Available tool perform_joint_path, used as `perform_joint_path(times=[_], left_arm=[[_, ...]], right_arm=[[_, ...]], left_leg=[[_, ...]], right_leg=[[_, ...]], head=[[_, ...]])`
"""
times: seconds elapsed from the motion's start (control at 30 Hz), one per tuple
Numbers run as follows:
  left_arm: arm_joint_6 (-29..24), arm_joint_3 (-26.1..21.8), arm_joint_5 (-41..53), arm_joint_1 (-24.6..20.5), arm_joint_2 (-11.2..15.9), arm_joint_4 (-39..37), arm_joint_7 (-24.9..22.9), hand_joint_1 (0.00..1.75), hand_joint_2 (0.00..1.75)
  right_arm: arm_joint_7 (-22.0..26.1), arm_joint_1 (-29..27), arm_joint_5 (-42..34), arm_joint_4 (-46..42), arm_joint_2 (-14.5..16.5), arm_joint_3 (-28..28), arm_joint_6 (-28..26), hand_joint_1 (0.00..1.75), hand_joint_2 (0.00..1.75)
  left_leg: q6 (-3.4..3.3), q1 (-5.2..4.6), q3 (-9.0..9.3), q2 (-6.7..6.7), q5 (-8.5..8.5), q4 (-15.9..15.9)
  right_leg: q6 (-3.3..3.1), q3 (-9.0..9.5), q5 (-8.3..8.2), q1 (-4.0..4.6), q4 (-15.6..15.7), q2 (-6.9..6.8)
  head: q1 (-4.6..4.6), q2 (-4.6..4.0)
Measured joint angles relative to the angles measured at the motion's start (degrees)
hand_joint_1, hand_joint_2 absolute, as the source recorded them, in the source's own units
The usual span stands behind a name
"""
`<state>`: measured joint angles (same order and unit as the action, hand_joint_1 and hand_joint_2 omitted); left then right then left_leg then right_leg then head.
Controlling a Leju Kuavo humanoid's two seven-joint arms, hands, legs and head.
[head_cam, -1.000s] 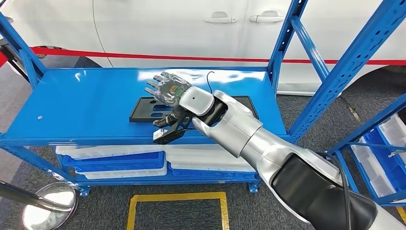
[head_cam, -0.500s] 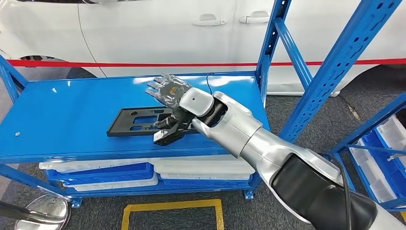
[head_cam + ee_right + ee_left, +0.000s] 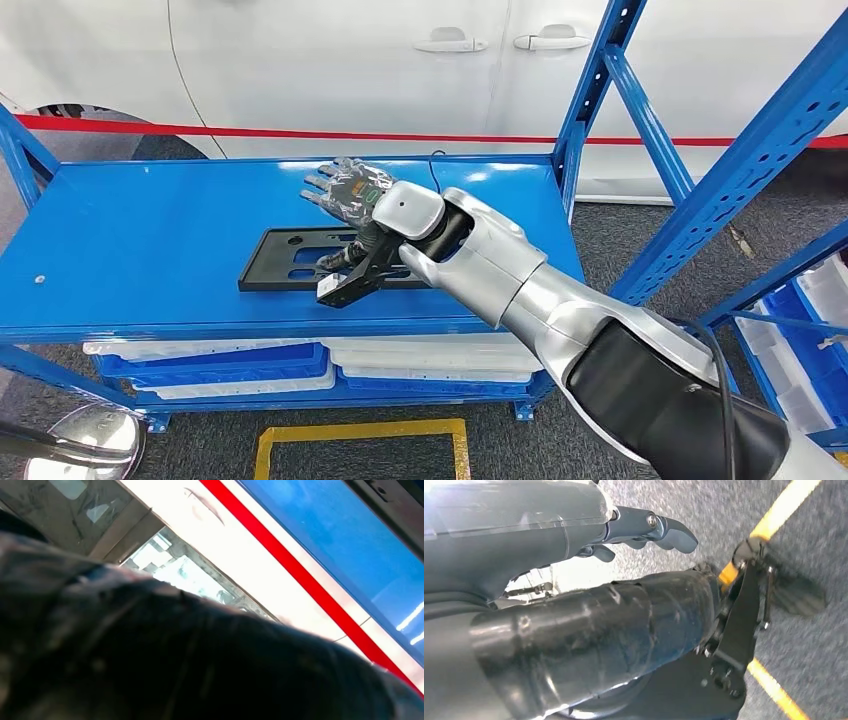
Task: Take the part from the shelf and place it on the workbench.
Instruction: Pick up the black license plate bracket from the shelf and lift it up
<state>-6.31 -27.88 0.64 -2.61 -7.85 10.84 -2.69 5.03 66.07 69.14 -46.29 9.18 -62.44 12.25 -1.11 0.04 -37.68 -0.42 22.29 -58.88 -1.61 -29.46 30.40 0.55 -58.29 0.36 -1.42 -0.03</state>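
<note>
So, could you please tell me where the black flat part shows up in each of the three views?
Head view: the black flat part lies on the blue shelf top, left of centre, its right end under the right hand.
Left wrist view: not in it; this camera looks down at grey carpet.
Right wrist view: cannot tell; a dark blur covers most of the picture.
Shared landmark: the red stripe behind the shelf, in the head and right wrist views.

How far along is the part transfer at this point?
Nothing looks finished: the black part lies flat on the blue shelf. In hand: the right robot hand is over the part's near end with fingers spread; whether it grips yet is unclear. The left robot hand hangs empty over the floor. Left: lifting the part and placing it on the workbench.
</note>
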Motion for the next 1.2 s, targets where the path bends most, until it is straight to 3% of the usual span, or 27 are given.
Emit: perform_joint_path(times=[0.1,0.73,1.2], left_arm=[[-0.22,-0.01,0.38,0.0,0.0,0.0,0.01,0.0,0.0],[-0.95,-0.36,2.37,0.05,0.02,0.0,-0.42,0.0,0.0],[-1.08,-0.36,3.14,0.08,0.02,0.0,-1.47,0.0,0.0]], right_arm=[[-0.1,-0.42,-1.17,0.08,-0.09,-0.01,-0.28,0.0,1.75],[1.01,-6.03,-4.72,9.8,-2.45,-0.02,-7.03,0.0,1.75],[1.01,-7.0,-4.79,13.9,-3.32,-0.01,-7.78,0.0,1.75]], left_leg=[[-0.04,0.0,0.04,0.0,-0.03,0.0],[-0.13,0.02,0.27,-0.01,-0.09,-0.01],[-0.13,0.04,0.29,0.01,-0.09,0.01]], right_leg=[[0.09,0.05,-0.08,-0.04,0.08,0.0],[0.32,0.3,-0.22,-0.18,0.17,-0.03],[0.32,0.31,-0.22,-0.17,0.18,-0.03]], head=[[0.0,-0.01],[0.01,0.0],[0.0,0.01]])
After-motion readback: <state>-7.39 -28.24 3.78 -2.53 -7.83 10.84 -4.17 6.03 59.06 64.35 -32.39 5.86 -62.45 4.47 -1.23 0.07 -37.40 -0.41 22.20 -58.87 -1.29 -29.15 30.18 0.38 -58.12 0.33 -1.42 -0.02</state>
